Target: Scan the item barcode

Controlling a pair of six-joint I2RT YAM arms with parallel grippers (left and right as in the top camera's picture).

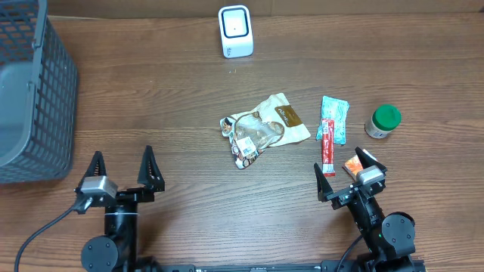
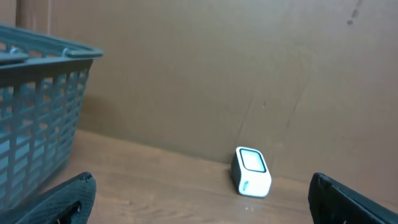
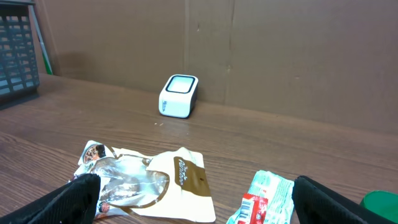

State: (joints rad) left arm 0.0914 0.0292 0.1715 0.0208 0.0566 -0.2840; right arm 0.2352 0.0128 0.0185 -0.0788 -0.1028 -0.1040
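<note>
- Scanner (image 1: 235,31) stands at the far edge of the table (image 1: 174,106), screen facing up. Every place below is given relative to it.
- No item has been picked yet. All items lie on the robot's side of the scanner and off to its right.
- Snack bag (image 1: 265,128) lies flat and is the item nearest the scanner. Its long axis runs diagonally, with the brown end pointing right.
- Red stick (image 1: 327,146) is further right. Its long axis runs roughly toward and away from the scanner, and it touches the teal packet (image 1: 333,119).
- Jar (image 1: 383,121) with the green lid is furthest right of the scanner and stands upright.
- Orange packet (image 1: 352,166) is furthest from the scanner and partly hidden under the right gripper (image 1: 339,160).
- Right gripper: jaws spread wide and empty. It sits just by the red stick and orange packet, so it is the nearer arm for any item.
- Left gripper (image 1: 122,153): jaws spread wide and empty. It is left of the scanner on the basket (image 1: 38,98) side, well apart from all the items.
- Likely next move: the right arm reaches forward and slightly left to pick an item, then carries it up to the scanner.
</note>
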